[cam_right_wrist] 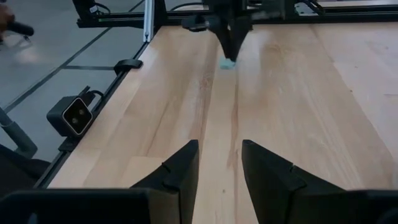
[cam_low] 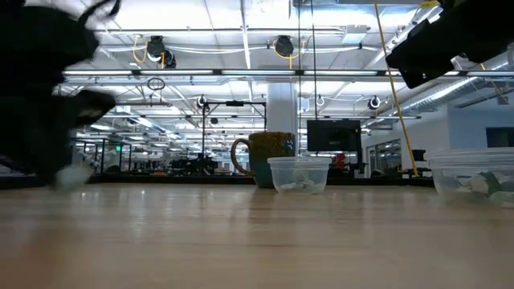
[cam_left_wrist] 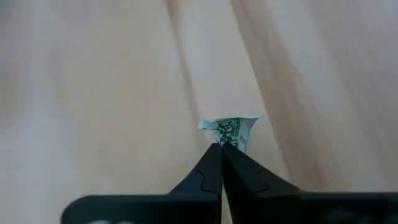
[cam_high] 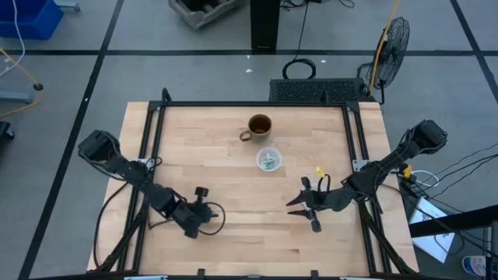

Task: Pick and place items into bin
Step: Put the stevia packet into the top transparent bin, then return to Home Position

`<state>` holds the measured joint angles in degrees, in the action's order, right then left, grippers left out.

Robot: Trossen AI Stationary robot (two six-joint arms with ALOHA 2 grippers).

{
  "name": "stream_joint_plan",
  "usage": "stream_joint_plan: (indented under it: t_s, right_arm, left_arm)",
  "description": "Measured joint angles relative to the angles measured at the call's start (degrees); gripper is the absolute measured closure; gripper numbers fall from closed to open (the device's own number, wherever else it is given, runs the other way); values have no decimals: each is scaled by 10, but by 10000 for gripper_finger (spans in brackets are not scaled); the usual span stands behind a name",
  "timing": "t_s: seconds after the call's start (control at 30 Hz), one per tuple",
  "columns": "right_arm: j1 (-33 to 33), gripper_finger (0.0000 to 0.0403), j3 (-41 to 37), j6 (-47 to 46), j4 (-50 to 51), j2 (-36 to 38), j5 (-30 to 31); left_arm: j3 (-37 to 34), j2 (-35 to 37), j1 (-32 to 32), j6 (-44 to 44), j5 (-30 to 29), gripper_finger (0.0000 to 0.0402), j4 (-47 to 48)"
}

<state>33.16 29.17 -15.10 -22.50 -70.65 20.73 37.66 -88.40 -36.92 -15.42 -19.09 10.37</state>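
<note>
Left gripper (cam_left_wrist: pixel 222 149) low on table, pinching candy (cam_left_wrist: pixel 235 130) | right gripper (cam_right_wrist: pixel 219 163) parted

Grey floor (cam_high: pixel 194 74) — bright ceiling lights (cam_low: pixel 241 72)

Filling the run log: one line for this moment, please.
left tool: shut on green-and-white candy wrapper | right tool: open, idle | clear plastic cup bin: awaiting

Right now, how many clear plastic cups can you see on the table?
2. One clear cup beside the brown mug; another shows only in the low view's right edge. More may be hidden.
</note>
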Motion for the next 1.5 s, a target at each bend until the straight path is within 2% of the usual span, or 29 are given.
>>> stream_joint_plan:
  t_s: [0.13,0.37,0.53,0.67,0.73,0.83,0.97,1.23,1.5]
  right_arm:
    - [-12,289,0,-1,0,0,0]
    - [-42,289,0,-33,-2,0,0]
    - [-49,289,0,-37,5,0,1]
    - [-48,289,0,-37,13,0,0]
    - [-48,289,0,-37,18,0,0]
    - [-48,289,0,-37,22,0,0]
    - [-48,289,-1,-39,25,0,0]
    - [-48,289,0,-40,31,0,1]
    - [-48,289,0,-38,32,0,1]
  left_arm:
    - [37,3,55,72,-52,395,-28]
    - [77,-1,216,86,-64,397,-119]
    - [94,-11,322,149,22,395,-235]
    - [116,-59,372,164,78,396,-298]
    - [135,-96,385,165,98,391,-335]
    - [167,-155,394,183,108,391,-341]
    - [214,-213,401,202,63,397,-340]
    - [267,-234,411,203,70,336,-321]
    - [279,-233,410,194,70,279,-253]
